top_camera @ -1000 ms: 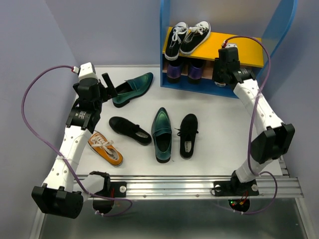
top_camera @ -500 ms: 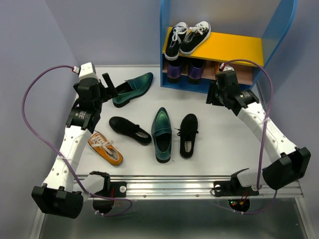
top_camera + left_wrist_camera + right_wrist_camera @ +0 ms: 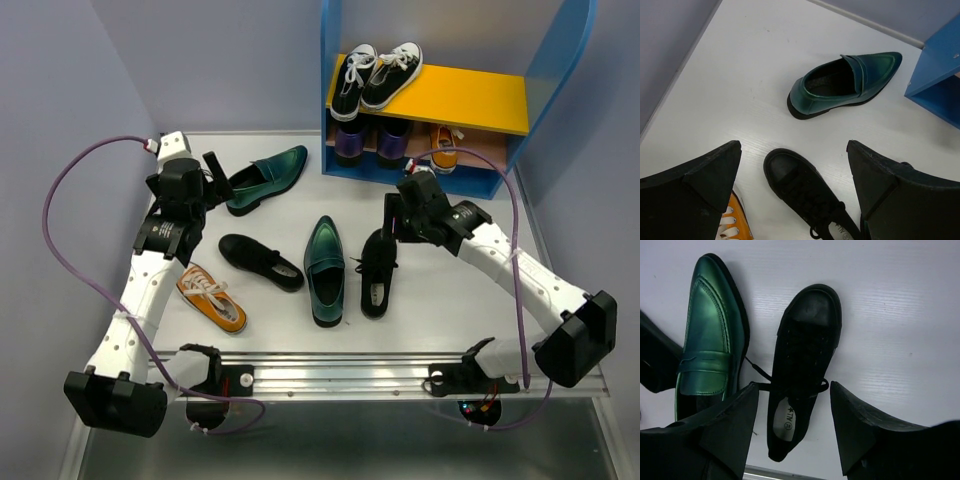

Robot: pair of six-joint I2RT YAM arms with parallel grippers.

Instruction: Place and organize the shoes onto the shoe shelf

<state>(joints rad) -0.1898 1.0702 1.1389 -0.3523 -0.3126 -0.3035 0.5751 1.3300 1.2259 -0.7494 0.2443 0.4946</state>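
The shoe shelf (image 3: 338, 100) stands at the back right, and an orange sneaker (image 3: 443, 150) rests on its lower board. Five shoes lie on the table: a green loafer (image 3: 265, 178) at the back left, a second green loafer (image 3: 325, 268) in the middle, a black shoe (image 3: 260, 260), another black shoe (image 3: 378, 270) and an orange sneaker (image 3: 212, 297). My right gripper (image 3: 392, 225) hangs open and empty over the right black shoe (image 3: 802, 365), its fingers straddling the laces from above. My left gripper (image 3: 215, 172) is open and empty beside the back loafer (image 3: 845, 85), above the left black shoe (image 3: 810, 195).
Black sneakers with white laces (image 3: 375, 75) sit on the shelf's yellow upper board (image 3: 470, 95). Purple shoes (image 3: 365, 140) fill the left of the lower board. The blue shelf side (image 3: 940, 85) is close to the back loafer's toe. Walls border the table on left and right.
My right arm has drawn back from the shelf's lower board, leaving the orange sneaker there, and swung left over the right black shoe with its jaws wider. The left arm has barely moved.
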